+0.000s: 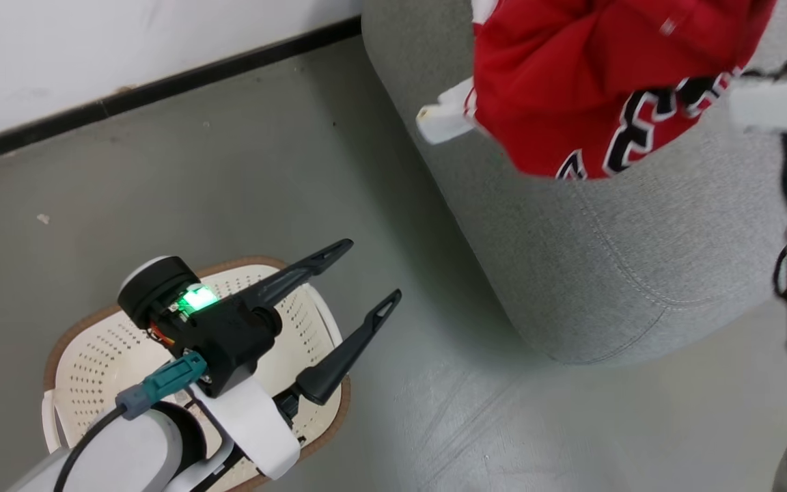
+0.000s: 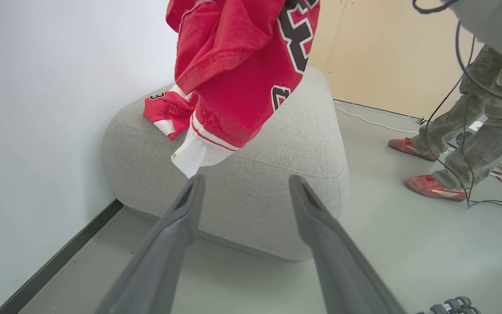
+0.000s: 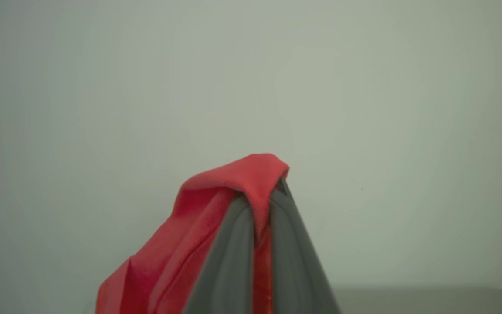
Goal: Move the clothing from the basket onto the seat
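Clamped on a fold of the red jersey (image 1: 591, 82), my right gripper (image 3: 262, 194) hangs it above the seat (image 1: 605, 273), where another red piece (image 2: 168, 113) lies. My left gripper (image 1: 369, 270) hovers spread and empty over the basket (image 1: 93, 355), on the floor near the seat. I judge this the drop step: next, lower the cloth onto the seat and let go.

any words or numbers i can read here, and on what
"3": big black numeral edged white on the hanging red jersey; folds hide part, and a second digit beside it looks like 3 too.
Smaller black-and-white mark lower on that jersey: folded, unreadable.
Small mark on the red garment lying on the seat: too small to read.
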Controlling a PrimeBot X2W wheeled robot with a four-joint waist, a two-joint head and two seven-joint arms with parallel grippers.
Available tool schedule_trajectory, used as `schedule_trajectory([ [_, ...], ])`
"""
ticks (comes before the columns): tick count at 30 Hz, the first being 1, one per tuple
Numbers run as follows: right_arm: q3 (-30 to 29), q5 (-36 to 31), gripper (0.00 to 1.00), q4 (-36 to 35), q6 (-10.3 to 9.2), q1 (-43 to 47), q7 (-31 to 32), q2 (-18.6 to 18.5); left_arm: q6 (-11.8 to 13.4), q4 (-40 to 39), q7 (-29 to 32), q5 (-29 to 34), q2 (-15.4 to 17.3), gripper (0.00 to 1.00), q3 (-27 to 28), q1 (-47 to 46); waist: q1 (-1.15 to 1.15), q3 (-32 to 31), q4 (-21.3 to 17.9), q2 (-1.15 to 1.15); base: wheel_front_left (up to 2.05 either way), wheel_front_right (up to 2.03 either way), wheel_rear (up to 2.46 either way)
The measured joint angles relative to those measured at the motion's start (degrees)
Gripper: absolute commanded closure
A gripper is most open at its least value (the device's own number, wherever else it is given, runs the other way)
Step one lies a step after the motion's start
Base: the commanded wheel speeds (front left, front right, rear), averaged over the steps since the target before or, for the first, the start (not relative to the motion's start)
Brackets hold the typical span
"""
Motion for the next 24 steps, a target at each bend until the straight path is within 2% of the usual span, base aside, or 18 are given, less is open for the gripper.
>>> schedule_trajectory([
  [8, -4.3, 0.4, 1.00, 4.7, 0.01, -9.6, 5.1, -2.6, 0.4, -2.8, 0.4, -1.0, 1.1, 0.00, 1.5, 0.1, 0.00, 4.0, 1.5, 0.00, 0.00, 0.00, 0.00],
  [14, -8.1, 0.1, 1.00, 6.1, 0.00, -17.8, 7.7, -7.2, 0.4, -4.7, 0.6, -1.1, 2.9, 0.00, 2.9, 0.1, 0.00, 7.0, 2.4, 0.00, 0.00, 0.00, 0.00],
  [18, -10.5, 0.3, 1.00, 6.8, 0.01, -23.3, 9.6, -8.6, 0.5, -5.5, 0.7, -1.1, 4.1, 0.00, 4.4, 0.1, 0.00, 8.9, 3.0, 0.00, 0.00, 0.00, 0.00],
  [24, -13.8, -1.4, 1.00, 8.3, 0.01, -27.8, 11.9, -12.6, 0.6, -7.3, 1.0, -1.2, 5.8, 0.00, 5.8, 0.0, 0.00, 11.5, 3.9, 0.00, 0.00, 0.00, 0.00],
])
